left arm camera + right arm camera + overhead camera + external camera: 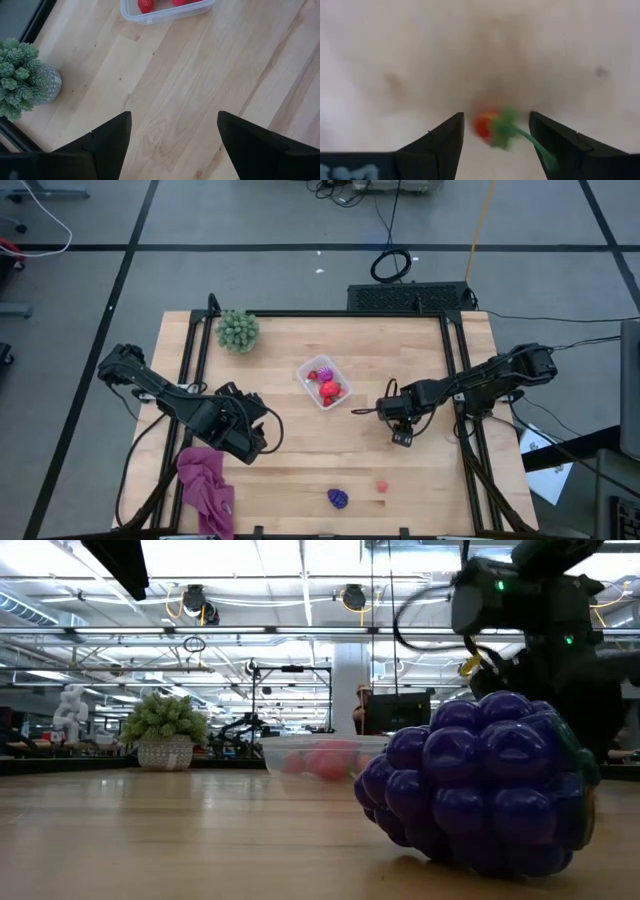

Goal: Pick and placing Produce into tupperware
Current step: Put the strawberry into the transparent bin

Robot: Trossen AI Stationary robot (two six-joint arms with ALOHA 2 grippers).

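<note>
Purple grapes [480, 790] sit closest, well away from both jaws. Right gripper [495, 132] has a red, green-stemmed fruit [487, 126] between half-closed jaws, not pinched. Left gripper [172, 142] waits wide open, tupperware [324, 382] ahead

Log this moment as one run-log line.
right pincer: low over table, fingers around small red piece with green stem | left pincer: open, idle above bare wood | tupperware: holds red pieces | purple grapes: on table

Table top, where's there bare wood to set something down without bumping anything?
Bare wood runs between the potted plant and the tupperware, and along the front between the magenta cloth and the purple grapes. Crowded: around the tupperware's right side, where the right gripper works over a small red piece.
</note>
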